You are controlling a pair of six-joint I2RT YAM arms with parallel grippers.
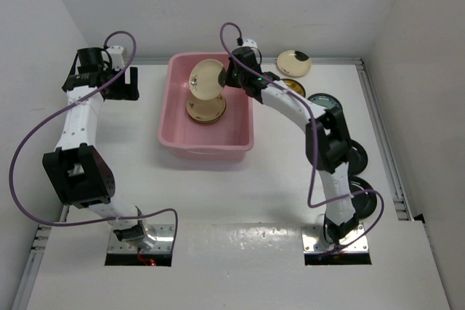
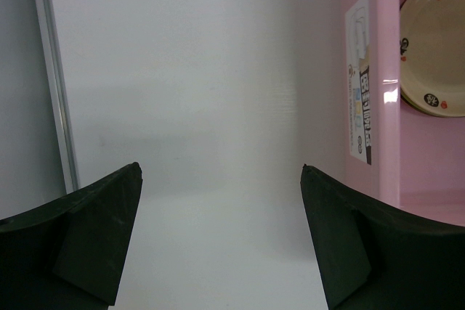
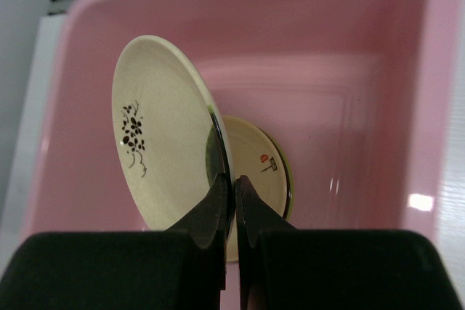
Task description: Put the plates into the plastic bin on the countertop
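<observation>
Editor: Plates in the tub: how many so far?

Photographer: At least one. A flat plate [image 3: 260, 168] lies on the floor of the plastic bin [image 1: 207, 152], which sits toward the far edge of the countertop [image 1: 240, 194], roughly midway between its left and right edges. Whether that plate tops a stack, I cannot tell. A second, the held plate [image 3: 163, 132], cream with a black sprig, hangs on edge over the bin's interior. The right gripper [image 3: 233, 183] pinches it by the rim, its fingers drawn almost together on it.

Editor: And what is left?

Photographer: Most of the job, by my reading. A cream plate with a black patch [image 1: 293, 63] sits near the far right corner, and an amber-gold plate [image 1: 292, 87] lies just on the near side of it. Dark plates [image 1: 322, 99] run down toward the right edge, partly hidden behind the right arm [image 1: 290, 110], so I can't count them.

Editor: The other arm?

Photographer: The left gripper [image 2: 218, 245] hangs over bare countertop between the bin's left wall and the left edge. Its fingers are spread wide with nothing in them.

Editor: Anything in the way?

Photographer: The flat plate lies almost directly under the held one, so a careless release could knock china on china. The right arm also stretches over the dark plates it would need to reach.
</observation>
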